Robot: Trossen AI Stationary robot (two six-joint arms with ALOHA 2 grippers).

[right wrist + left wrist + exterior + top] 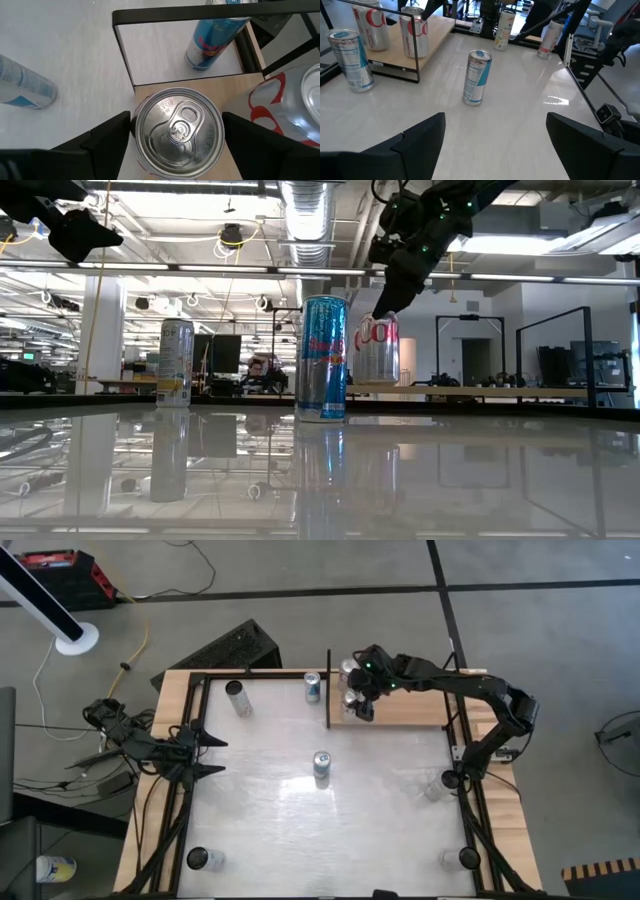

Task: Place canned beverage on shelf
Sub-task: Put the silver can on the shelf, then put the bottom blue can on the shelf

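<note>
Silver can (177, 131): I see it upright on shelf (400, 708), at the post end.
Right gripper (175, 132): over that can, fingers apart, flanking it.
Left gripper (492, 145): spread, well off shelf.

Shelf's (410, 710) end by the black post (329, 690) was crowded: two cans (352, 700) there w/ the right tool (358, 690) over them, blue can (312, 688) just beside the post. Rest of board lay bare. Worktop (380, 800) center held one can (321, 766); wide free room around it.

Some readable text on cans (323, 358)
</note>
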